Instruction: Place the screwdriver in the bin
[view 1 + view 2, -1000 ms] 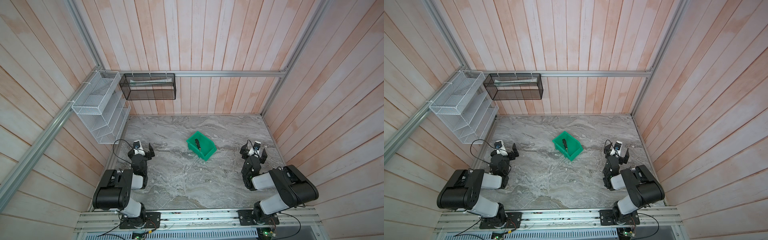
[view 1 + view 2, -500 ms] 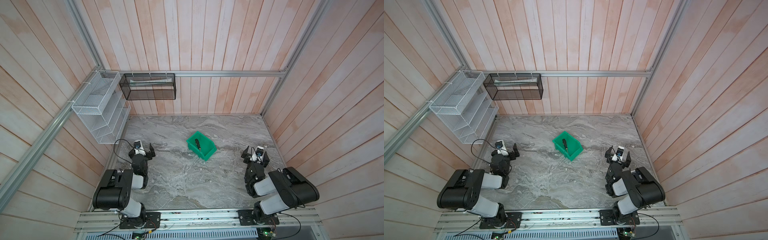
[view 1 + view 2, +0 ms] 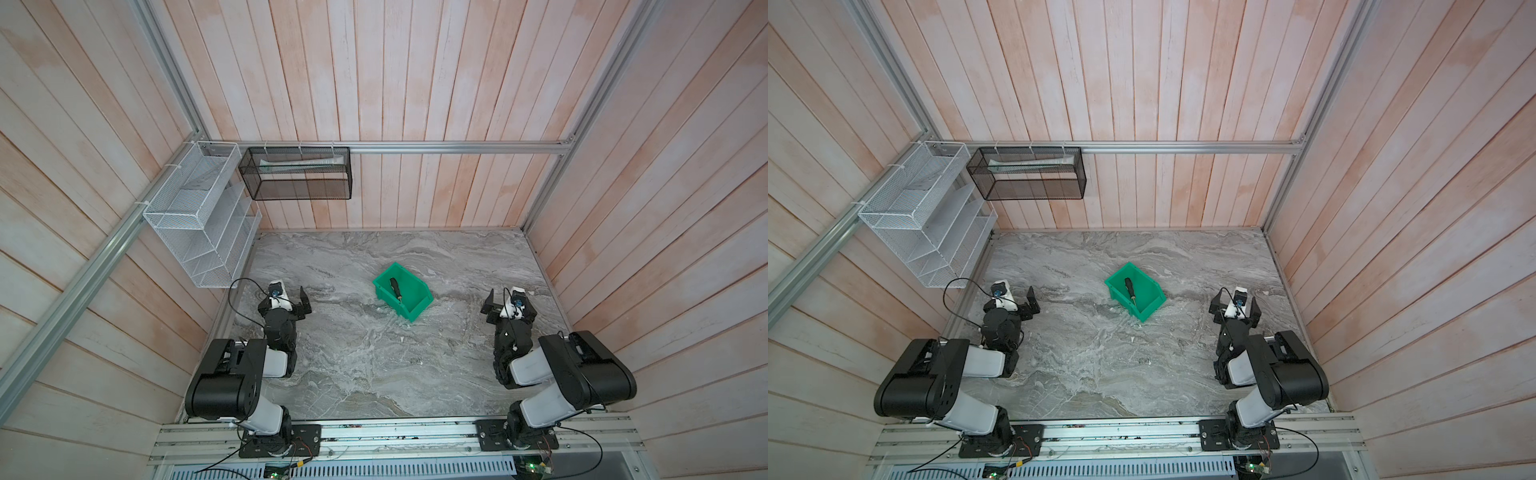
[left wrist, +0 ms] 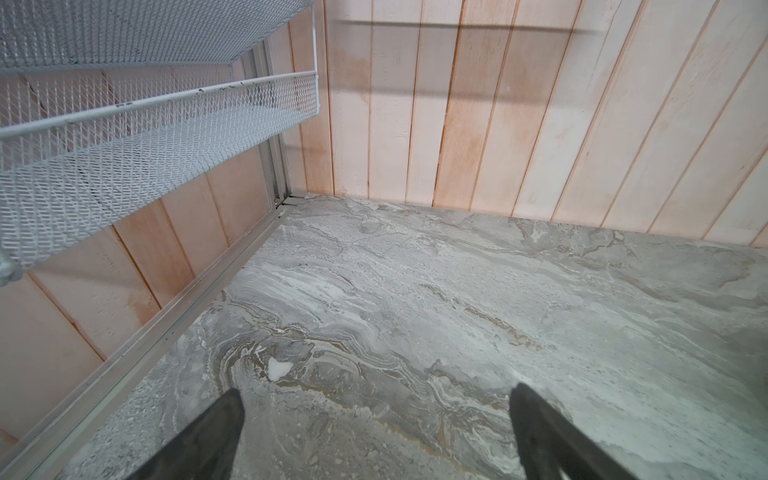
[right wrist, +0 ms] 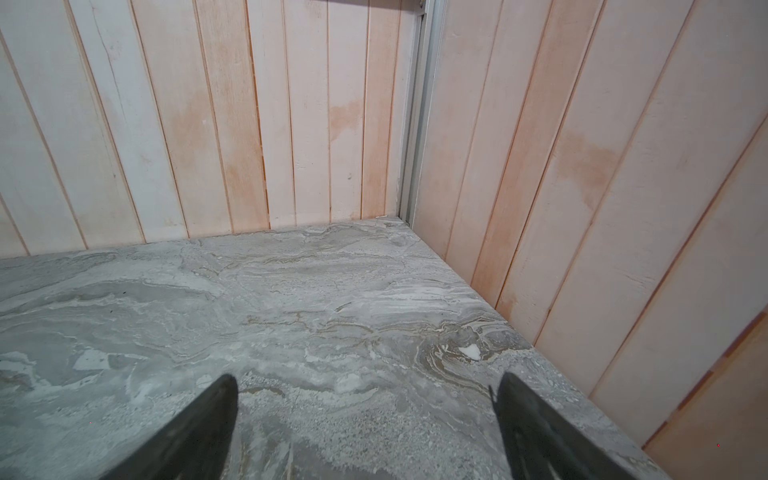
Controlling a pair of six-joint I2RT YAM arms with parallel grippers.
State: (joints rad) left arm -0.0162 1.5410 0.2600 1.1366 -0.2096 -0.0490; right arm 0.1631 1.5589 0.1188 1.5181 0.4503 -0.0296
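The green bin (image 3: 409, 305) (image 3: 1144, 305) stands near the middle of the marble table. The screwdriver (image 3: 395, 288) (image 3: 1129, 288), black-handled with a thin shaft, lies inside it. My left gripper (image 3: 293, 300) (image 3: 1019, 300) rests low at the table's left side, well away from the bin. In the left wrist view the left gripper (image 4: 376, 397) is open over bare marble. My right gripper (image 3: 509, 305) (image 3: 1235, 306) sits at the right side, also apart from the bin. The right wrist view shows the right gripper (image 5: 365, 381) open and empty. Neither wrist view shows the bin.
A white mesh rack (image 3: 195, 220) (image 4: 137, 137) hangs on the left wall above the left arm. A black mesh basket (image 3: 299, 178) with a pale tube inside hangs on the back wall. Wooden walls close in the table on three sides.
My right gripper has drawn back a little toward the front right and turned slightly. The left arm, the bin and the screwdriver have not moved.
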